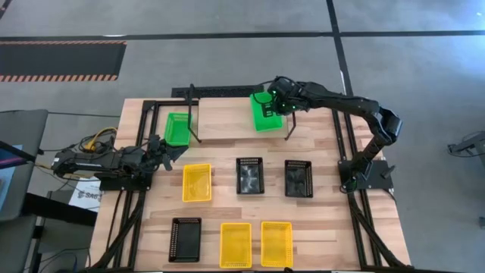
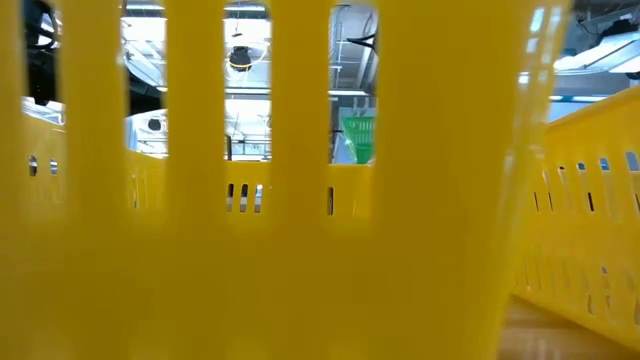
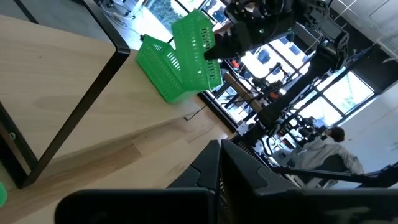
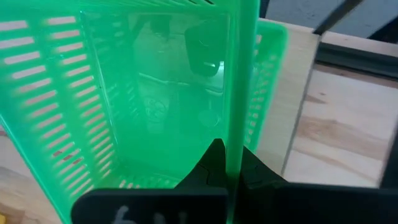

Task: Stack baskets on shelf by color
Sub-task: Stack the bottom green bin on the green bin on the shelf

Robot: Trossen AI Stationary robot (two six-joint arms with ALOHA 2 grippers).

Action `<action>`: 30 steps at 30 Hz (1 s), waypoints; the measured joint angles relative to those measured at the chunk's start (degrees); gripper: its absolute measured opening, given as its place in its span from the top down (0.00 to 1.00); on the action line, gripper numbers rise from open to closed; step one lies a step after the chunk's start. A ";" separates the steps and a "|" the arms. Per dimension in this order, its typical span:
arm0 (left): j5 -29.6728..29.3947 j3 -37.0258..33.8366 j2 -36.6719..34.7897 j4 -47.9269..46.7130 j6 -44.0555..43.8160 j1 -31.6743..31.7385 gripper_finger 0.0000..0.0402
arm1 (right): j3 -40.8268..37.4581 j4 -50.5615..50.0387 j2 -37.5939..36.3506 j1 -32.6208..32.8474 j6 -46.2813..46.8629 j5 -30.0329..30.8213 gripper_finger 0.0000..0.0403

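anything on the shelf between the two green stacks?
No. In the high view the shelf is bare wood between the left green basket and the one the right gripper holds.

Glossy slotted plastic baskets (image 1: 197, 183) sit on a pale, smooth-grained wood counter (image 1: 318, 220) framed in matt black metal.

Both arms are matte black, built of rounded joint housings and slim links, each bolted to a flat black base plate. The right arm (image 1: 356, 114) shows small green lights just behind its fingers. The left arm (image 1: 106, 161) trails yellow and orange cables well behind its blunt, angular black fingers (image 3: 249, 186).
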 joint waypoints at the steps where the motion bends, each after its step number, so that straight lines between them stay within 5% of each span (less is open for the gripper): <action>1: 0.00 0.00 0.02 -0.02 0.00 0.02 1.00 | 0.00 -0.70 0.00 -0.02 0.06 0.23 0.99; 30: 0.00 0.00 0.01 -0.01 0.09 0.00 1.00 | 0.00 -3.08 -0.02 0.98 -0.03 0.92 0.98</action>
